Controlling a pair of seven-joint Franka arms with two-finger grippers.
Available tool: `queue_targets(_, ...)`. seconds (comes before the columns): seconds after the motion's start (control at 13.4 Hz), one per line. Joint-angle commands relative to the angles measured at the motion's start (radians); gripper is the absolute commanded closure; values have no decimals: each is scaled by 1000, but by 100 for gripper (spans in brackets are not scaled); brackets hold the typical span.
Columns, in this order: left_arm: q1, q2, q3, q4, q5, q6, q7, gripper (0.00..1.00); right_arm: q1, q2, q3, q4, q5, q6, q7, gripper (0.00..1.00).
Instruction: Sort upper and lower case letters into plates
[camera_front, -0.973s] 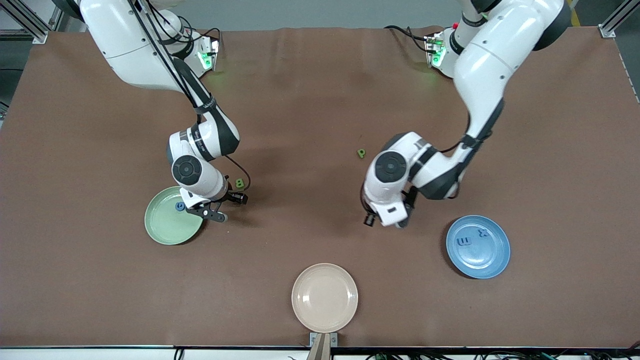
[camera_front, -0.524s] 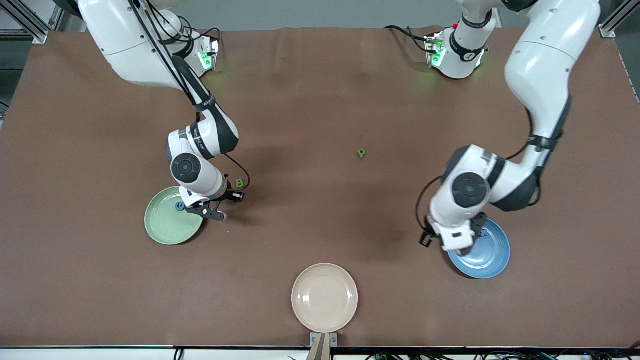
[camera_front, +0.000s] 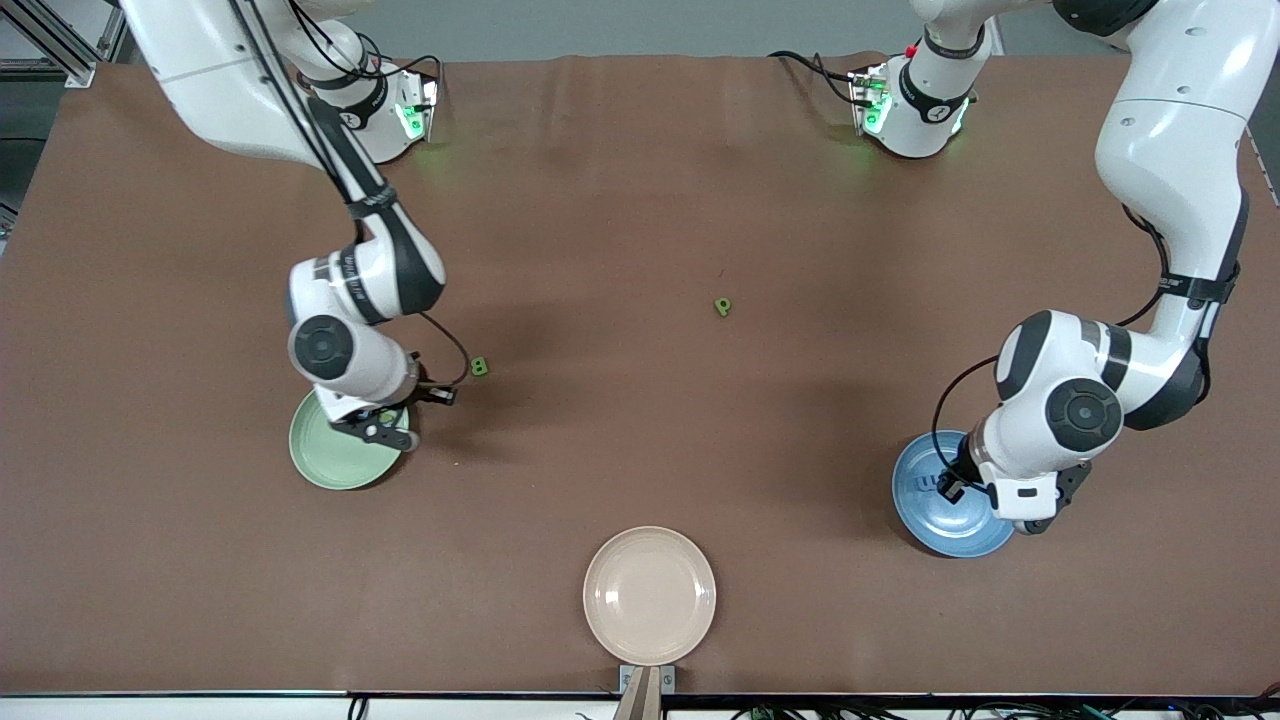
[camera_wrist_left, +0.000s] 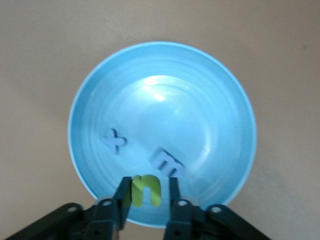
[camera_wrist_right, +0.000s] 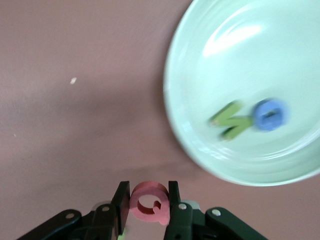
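My left gripper hangs over the blue plate. Its fingers stand slightly apart. A green letter u sits between them, against one finger with a gap at the other. A blue x and a blue m lie in that plate. My right gripper is shut on a red Q over the table, just outside the pale green plate's rim. A green N and a blue G lie in that plate.
A green B lies on the table beside the right arm's hand. A green p lies near the table's middle. A beige plate with nothing in it sits at the edge nearest the front camera.
The left arm swung from the table's middle to over the blue plate, and its fingers have loosened around the green u. The right gripper closed on the red Q and shifted toward the green plate.
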Motion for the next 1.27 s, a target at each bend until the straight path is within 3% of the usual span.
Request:
queue_targets(0.0,-1,-30,-5,-33,2,-12,2,0,-112,-42,10,4,1,-50,-184,99)
queue_targets(0.22,-18,-59,-44,-51,-1,-81,-60,0,-252,-22,7,0,-2,-13,-393,97)
queue_targets(0.37,-24,-65,-147,-88,1,-87,-219,0,-272,12,7,-8,-2,20,-421,97)
queue_targets(0.52,-63,-65,-199,-134,1,-75,-330,0,-275,49,7,-6,-4,40,-421,96)
queue_targets(0.67,-128,-80,-210,-195,4,-26,-445,0,-274,82,7,-2,-4,65,-421,78)
queue_targets(0.75,-140,-92,-212,-230,4,5,-491,0,-274,84,7,0,-4,68,-418,35)
queue_targets(0.82,-163,-108,-215,-278,4,54,-512,0,-274,83,7,3,-4,59,-416,1)
queue_targets(1.05,-202,-155,-219,-425,4,239,-584,0,-253,52,12,9,-1,34,-377,0)
queue_targets(1.2,-249,-152,-221,-452,4,261,-617,1,-193,37,13,9,1,8,-209,0)
